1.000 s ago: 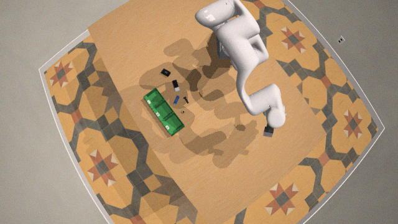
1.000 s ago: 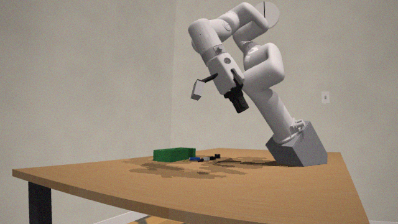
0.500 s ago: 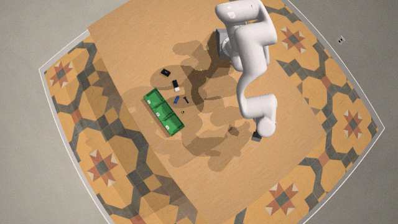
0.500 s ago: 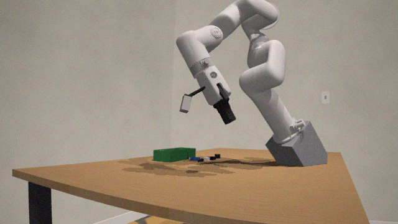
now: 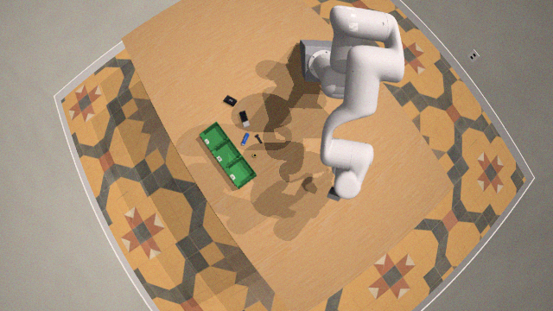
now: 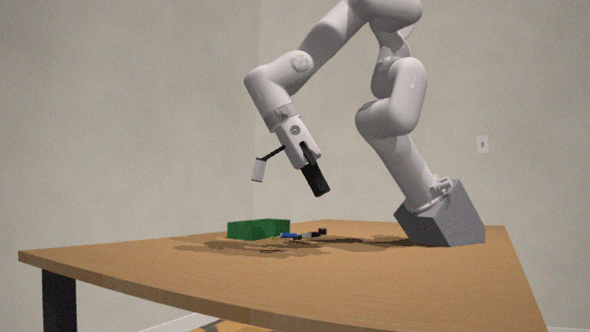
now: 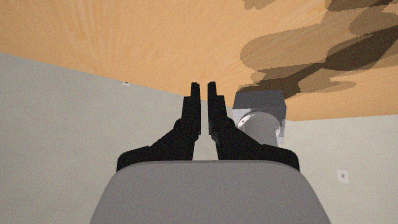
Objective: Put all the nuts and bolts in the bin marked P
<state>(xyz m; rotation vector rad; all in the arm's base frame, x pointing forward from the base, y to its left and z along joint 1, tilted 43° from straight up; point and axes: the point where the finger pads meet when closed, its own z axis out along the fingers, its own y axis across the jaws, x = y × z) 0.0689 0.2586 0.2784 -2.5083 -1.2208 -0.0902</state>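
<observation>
Arm bent high over the table, fingers clenched on nothing

The gripper [image 6: 318, 182] points down at a slant, well above the table [image 6: 323, 286]. The bolt [image 5: 258, 139] and nut [image 5: 254, 155] lie beside the green bin [image 5: 226, 155].

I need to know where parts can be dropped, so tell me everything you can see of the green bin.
The green bin is a long, low, open-topped box that looks like plastic, split by inner walls into three compartments in a row. Each compartment shows a small white label; the letters are too small to read. It stands flat on the table, beside the small parts. Nothing appears to touch it, and the gripper hangs high above, away from it.
</observation>
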